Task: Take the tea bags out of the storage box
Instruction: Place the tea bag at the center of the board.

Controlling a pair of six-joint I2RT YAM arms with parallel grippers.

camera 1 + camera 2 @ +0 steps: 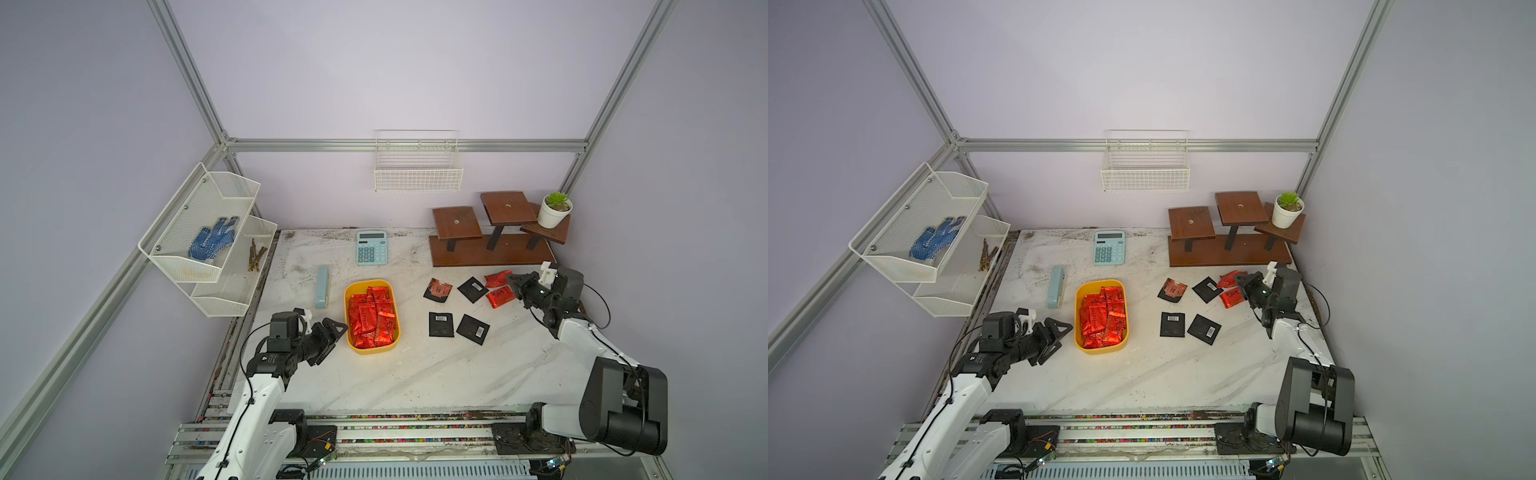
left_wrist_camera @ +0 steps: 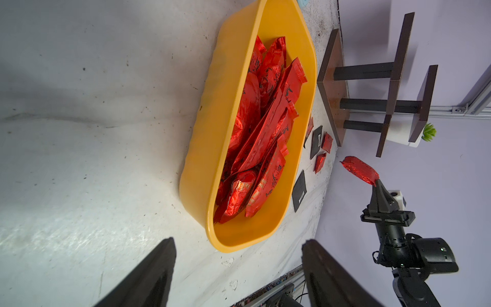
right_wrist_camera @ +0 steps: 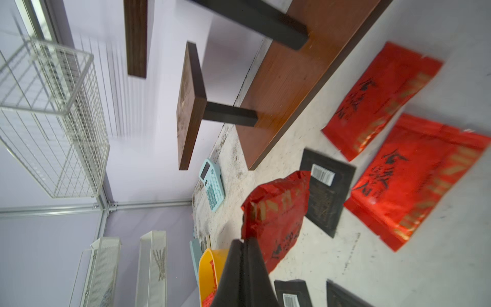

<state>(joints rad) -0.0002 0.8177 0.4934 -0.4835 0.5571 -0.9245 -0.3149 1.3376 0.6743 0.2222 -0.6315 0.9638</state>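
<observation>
The yellow storage box (image 1: 371, 350) sits near the middle of the white tabletop (image 1: 415, 374), its long axis running from 12 to 6 o'clock, and it is packed with crinkly red tea bags (image 1: 371, 318) lying overlapped and partly on edge. The left claw (image 1: 334, 338) is low at the box's 8 o'clock, just beside its wall, with its fingers spread wide and nothing between them. Toward the box's 3 o'clock, well apart from it, more sachets lie flat on the tabletop: a reddish-brown square (image 1: 437, 289), three black squares (image 1: 473, 289) with white barcode labels, and two red ones (image 1: 500, 296) at the far end of the group. The right claw (image 2: 376, 183) is above those two red ones, pressed together on the edge of one red sachet (image 3: 276, 212), which it holds clear of the tabletop. A pale blue calculator (image 1: 371, 247) lies at the box's 12 o'clock, and a stepped wooden stand (image 1: 490, 249) stands at its 2 o'clock against the back wall.
</observation>
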